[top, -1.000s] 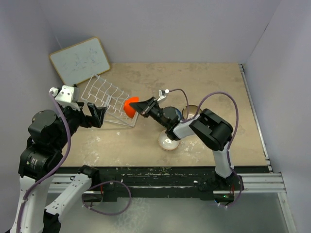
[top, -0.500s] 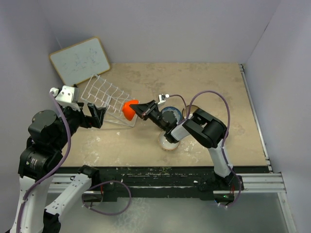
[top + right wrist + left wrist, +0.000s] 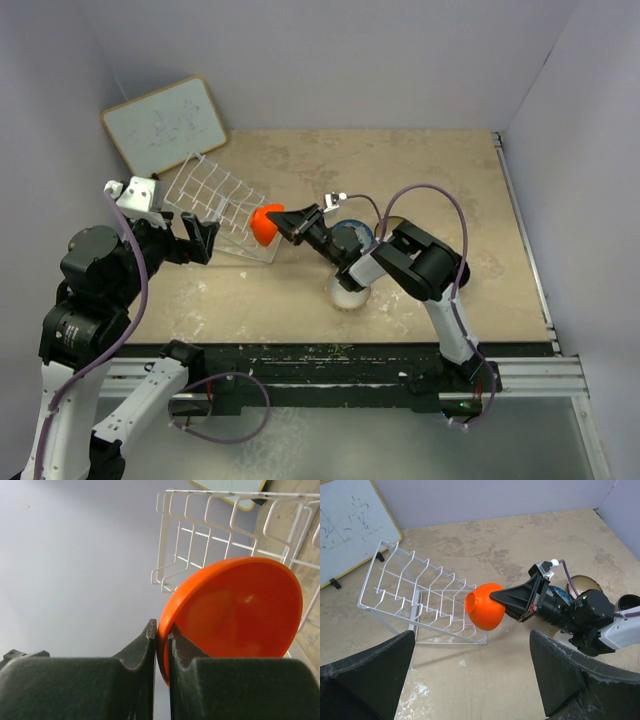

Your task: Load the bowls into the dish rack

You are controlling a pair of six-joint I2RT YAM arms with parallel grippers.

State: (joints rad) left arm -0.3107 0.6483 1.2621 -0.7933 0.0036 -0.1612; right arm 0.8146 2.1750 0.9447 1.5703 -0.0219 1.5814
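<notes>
Beside the dish rack, the right gripper pinches the orange bowl by its rim, edge-on, seemingly to slot between prongs

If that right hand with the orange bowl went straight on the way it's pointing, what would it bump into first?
Probably the rack. The right hand, pinching the orange bowl by its rim, points at the rack's near end, so the bowl would touch it before the hand does. Exact depth is unclear.
</notes>
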